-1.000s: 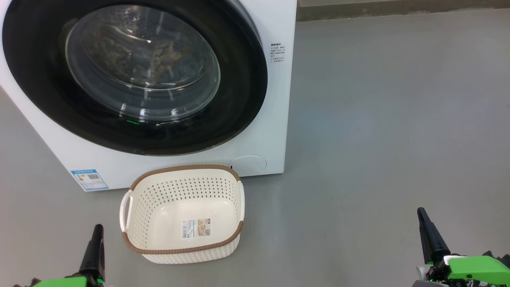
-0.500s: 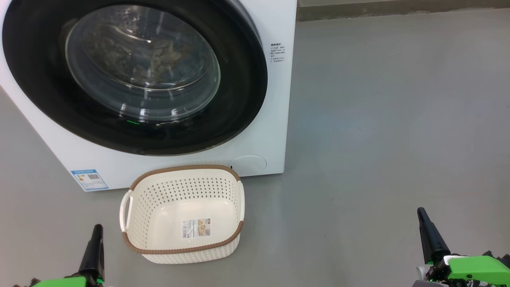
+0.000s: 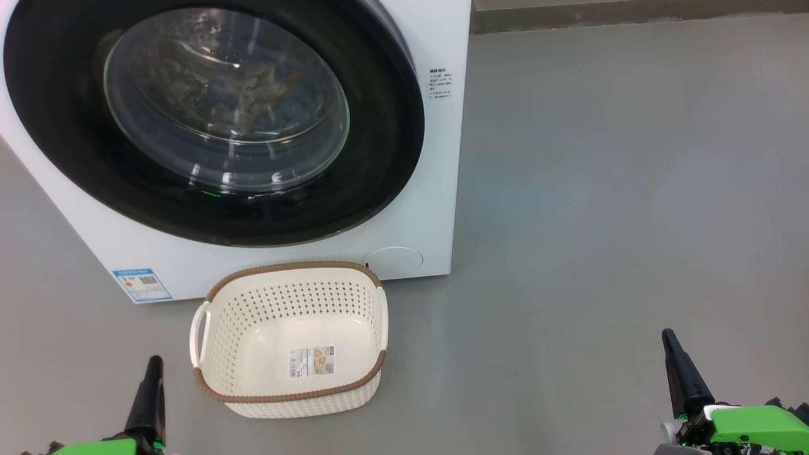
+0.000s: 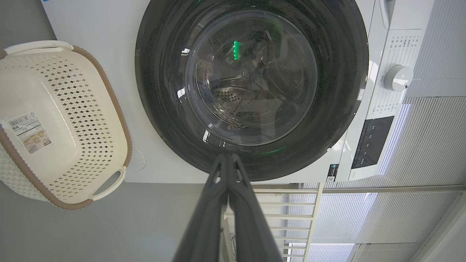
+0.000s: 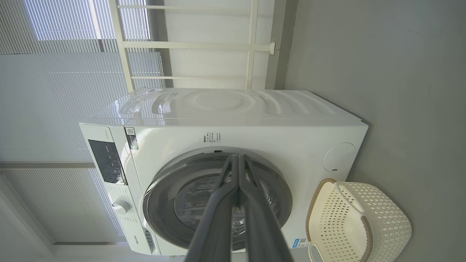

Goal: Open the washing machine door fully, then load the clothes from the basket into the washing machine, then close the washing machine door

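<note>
From the head view, you had the washing machine door (image 3: pixel 221 107) ahead and toward your left, lying flush against the white front of the washing machine (image 3: pixel 436 189). It looked closed. Crumpled shapes showed dimly behind the glass, probably the clothes (image 3: pixel 253 85), though the reflections kept me from being sure. The basket (image 3: pixel 291 265) stood on the floor just in front of the machine's lower edge, with nothing in it but its label. Your left gripper (image 3: pixel 153 360) sat low at the left, just beside the basket's handle and almost beneath the door. Your right gripper (image 3: pixel 667 333) was well apart at the right, over bare floor. I judged the left arm to be the nearer one for any last press on the door.

In the left wrist view, the fingers came together at their tips with nothing between them. They pointed straight at the door's black ring, with the basket off to one side.

In the right wrist view, those fingers likewise met at the tips and carried nothing. They aimed at the door's edge from farther back, so the whole machine and the basket beside it were in view.

By my reading, the loading and closing were done, and at most a check of the latch remained for you.
</note>
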Tool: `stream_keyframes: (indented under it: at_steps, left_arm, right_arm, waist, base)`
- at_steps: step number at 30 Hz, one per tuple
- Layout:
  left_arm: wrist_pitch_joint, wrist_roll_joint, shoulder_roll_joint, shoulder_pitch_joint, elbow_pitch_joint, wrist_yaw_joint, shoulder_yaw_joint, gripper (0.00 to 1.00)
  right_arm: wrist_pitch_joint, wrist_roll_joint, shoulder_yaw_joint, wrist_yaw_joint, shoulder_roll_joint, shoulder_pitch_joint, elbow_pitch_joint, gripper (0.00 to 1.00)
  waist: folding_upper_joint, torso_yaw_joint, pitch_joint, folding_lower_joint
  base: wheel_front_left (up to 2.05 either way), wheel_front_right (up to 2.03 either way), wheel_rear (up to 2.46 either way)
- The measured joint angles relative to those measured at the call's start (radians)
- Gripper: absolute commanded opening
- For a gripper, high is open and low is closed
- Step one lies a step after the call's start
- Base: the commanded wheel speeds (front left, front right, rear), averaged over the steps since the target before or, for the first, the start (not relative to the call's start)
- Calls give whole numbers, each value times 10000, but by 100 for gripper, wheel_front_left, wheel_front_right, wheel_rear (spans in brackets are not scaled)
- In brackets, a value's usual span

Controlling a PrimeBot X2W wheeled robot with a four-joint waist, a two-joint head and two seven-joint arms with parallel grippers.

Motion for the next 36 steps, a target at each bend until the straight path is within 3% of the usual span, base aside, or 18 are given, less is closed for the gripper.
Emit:
stream_keyframes:
  at_steps: [36]
  left_arm:
    - [75,33,-15,-1,2,-4,36,0]
  right_arm:
    - [0,0,-2,0,0,0,0,0]
  waist:
    - [0,0,0,0]
  base:
    - [0,0,0]
